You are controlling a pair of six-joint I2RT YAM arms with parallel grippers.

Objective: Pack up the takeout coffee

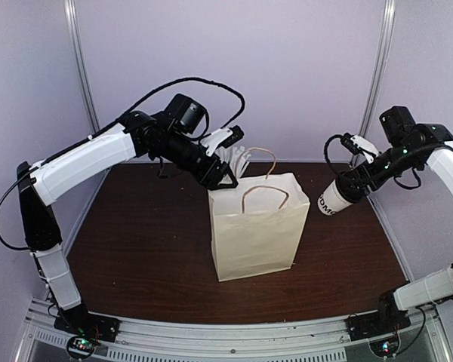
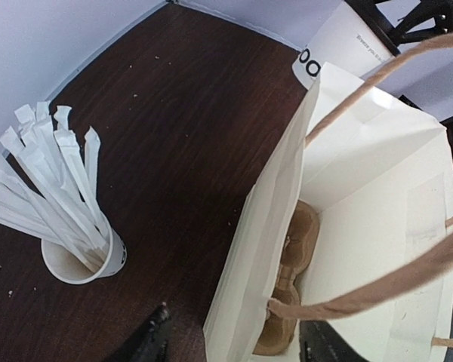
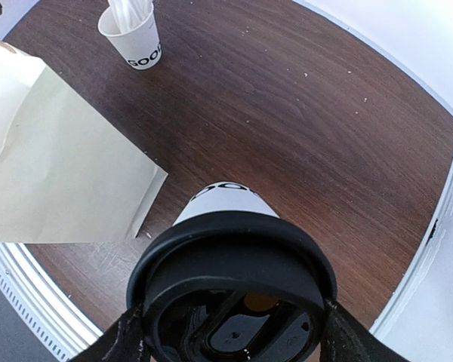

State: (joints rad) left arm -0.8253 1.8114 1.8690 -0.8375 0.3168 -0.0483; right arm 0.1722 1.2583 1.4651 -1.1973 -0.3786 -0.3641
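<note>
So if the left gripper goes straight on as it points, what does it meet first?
Probably the near wall of the paper bag: its top edge stands between the fingers of the left gripper. Depth is unclear.

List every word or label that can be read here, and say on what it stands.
"GOO", the rest turned away: on the cup of sticks.
"OO", partly hidden: on the coffee cup; its line of small print is too small to read.
Paper bag: no text visible.
</note>
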